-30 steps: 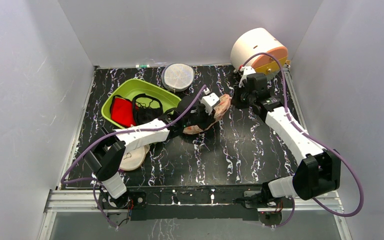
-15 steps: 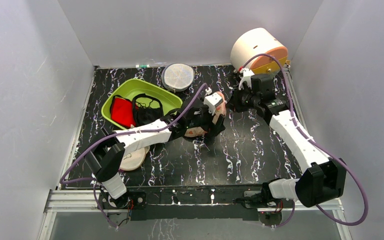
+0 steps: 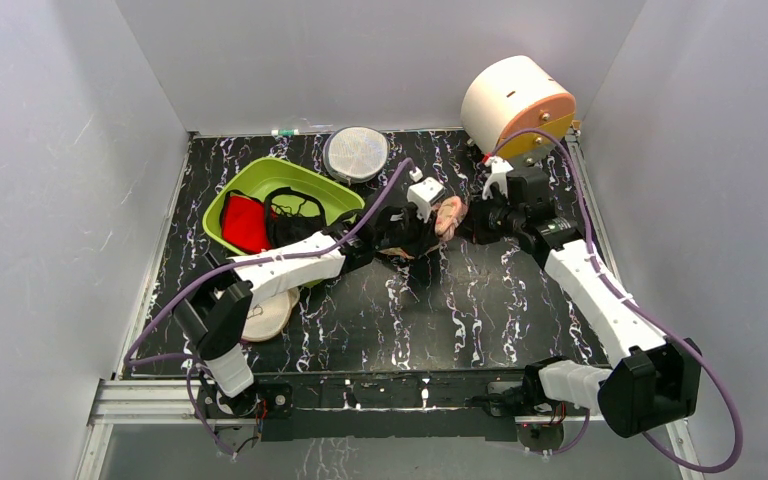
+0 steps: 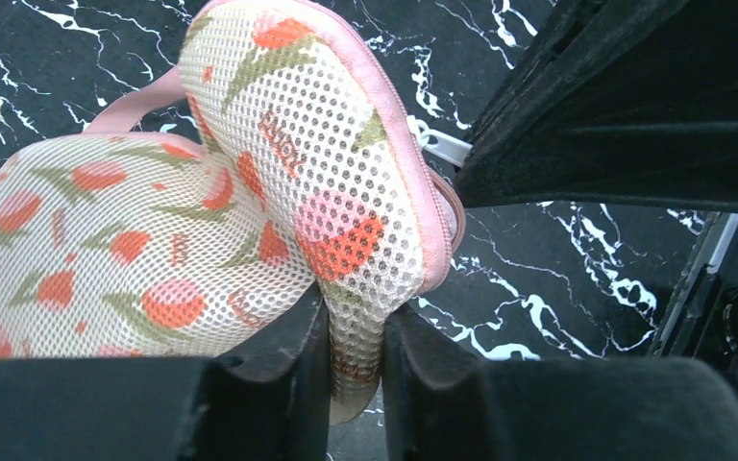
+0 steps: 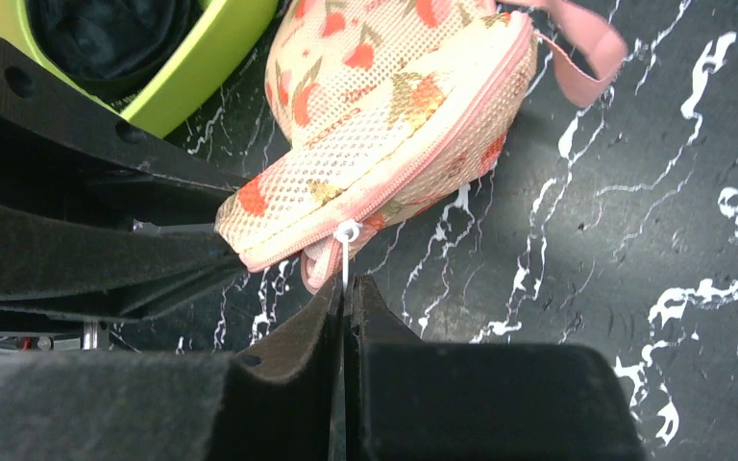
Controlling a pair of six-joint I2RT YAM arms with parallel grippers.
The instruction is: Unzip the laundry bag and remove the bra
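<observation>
The laundry bag point(image 3: 446, 216) is a beige mesh pouch with red-orange print and a pink zip rim, held off the table between my two grippers. My left gripper point(image 4: 356, 331) is shut on a fold of its mesh edge point(image 4: 357, 317). My right gripper point(image 5: 346, 288) is shut on the thin white zip pull point(image 5: 346, 252) hanging from the pink zip point(image 5: 384, 187). The zip looks closed along the length that shows. A pink loop point(image 5: 586, 48) hangs off the far end. The maroon bra is hidden.
A green tub point(image 3: 260, 185) at left holds a bright red garment point(image 3: 242, 222) and a black bra point(image 3: 295, 212). A grey mesh disc point(image 3: 356, 154) lies at the back. A cream drum point(image 3: 515, 98) stands back right. A cream disc point(image 3: 265, 315) lies under the left arm.
Mainly the right arm has shifted: the left gripper barely moved with the laundry bag, and the right gripper came in to meet it and closed on the zip pull.
</observation>
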